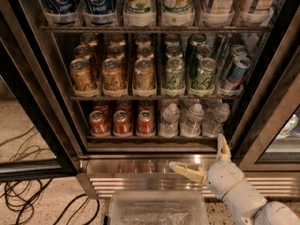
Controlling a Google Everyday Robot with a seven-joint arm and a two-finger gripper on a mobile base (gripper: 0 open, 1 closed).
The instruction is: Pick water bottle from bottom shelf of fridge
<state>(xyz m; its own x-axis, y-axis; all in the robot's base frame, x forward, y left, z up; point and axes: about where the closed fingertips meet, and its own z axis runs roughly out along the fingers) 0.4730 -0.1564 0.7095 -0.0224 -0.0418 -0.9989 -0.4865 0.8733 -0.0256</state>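
While the gripper (197, 152) hovers low at the right, just in front of the fridge (140, 167) and its shiny steel base, the approach step is judged to be in hand, and nothing is grasped yet. Its two pale fingers (186, 172) are seen spread wide apart, one pointing left and one pointing up toward the racks, with nothing between them. The water bottle (216, 119) is found upright on the bottom shelf (154, 137), rightmost of three alike at the front, with red soda cans (122, 122) filling the lanes to the left. The gripper is placed below and nearer than that bottle, apart from it. For the next move, a lift to shelf height and a reach farther in are called for, with the spread fingers brought to either side of the ribbed body. The neighbouring bottle (192, 120) stands just beside, so little room is judged to be left for the left finger.
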